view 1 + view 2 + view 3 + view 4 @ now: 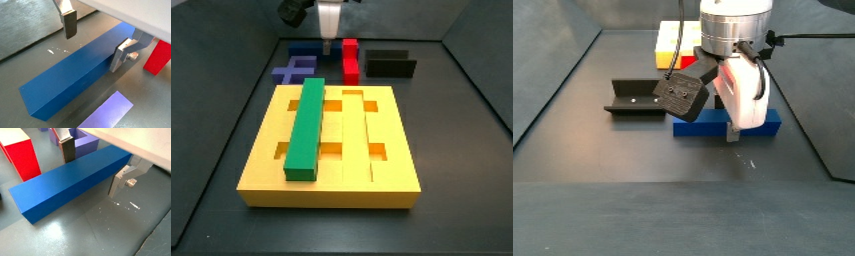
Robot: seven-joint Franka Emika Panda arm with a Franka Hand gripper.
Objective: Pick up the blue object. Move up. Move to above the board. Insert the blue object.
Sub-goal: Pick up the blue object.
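Claw (95, 168), jaws apart, straddles the long dark-blue rectangular bar (70, 185); an off-centre grip could tip it.

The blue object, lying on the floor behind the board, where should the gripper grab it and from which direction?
Grip the blue object across its narrow width, on its two long flat side faces, coming straight down from above. It lies flat, and its parallel sides suit the parallel fingers. The gripper is already open astride it near its middle, one finger on each side; a hold there would likely balance well.
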